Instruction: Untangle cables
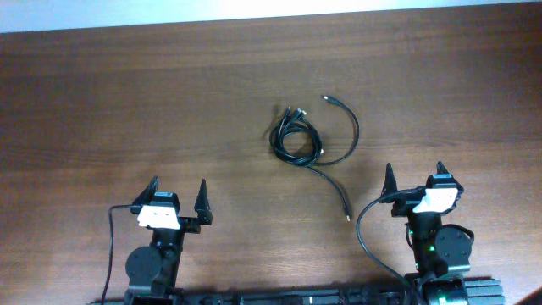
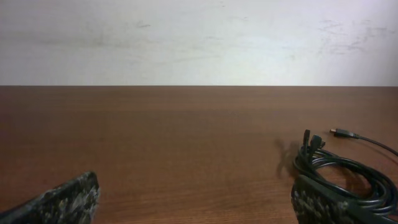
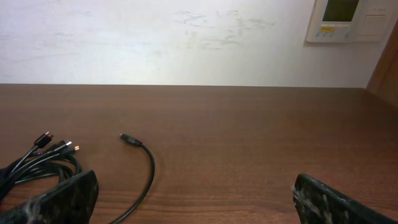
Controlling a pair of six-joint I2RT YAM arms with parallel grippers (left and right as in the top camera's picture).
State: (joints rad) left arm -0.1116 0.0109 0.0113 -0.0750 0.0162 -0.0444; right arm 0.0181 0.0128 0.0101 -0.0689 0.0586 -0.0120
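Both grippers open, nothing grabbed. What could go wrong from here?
1. The thin black cables sit in one tight coil; a grab there may pinch several strands and tighten the knot.
2. They lie flat on the brown wooden table, thinner than the fingers of the open right gripper, so a pinch may slip.
3. One loose plug end trails toward the right arm and could get dragged.

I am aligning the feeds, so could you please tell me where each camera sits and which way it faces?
Overhead: above the table, looking straight down; cables centre, left gripper and right gripper at the bottom.
Left wrist: on the left arm, facing the wall low across the table; its fingers at bottom corners, cables right.
Right wrist: same from the right arm; fingers below, cables left.
Shared: all three see the cables.
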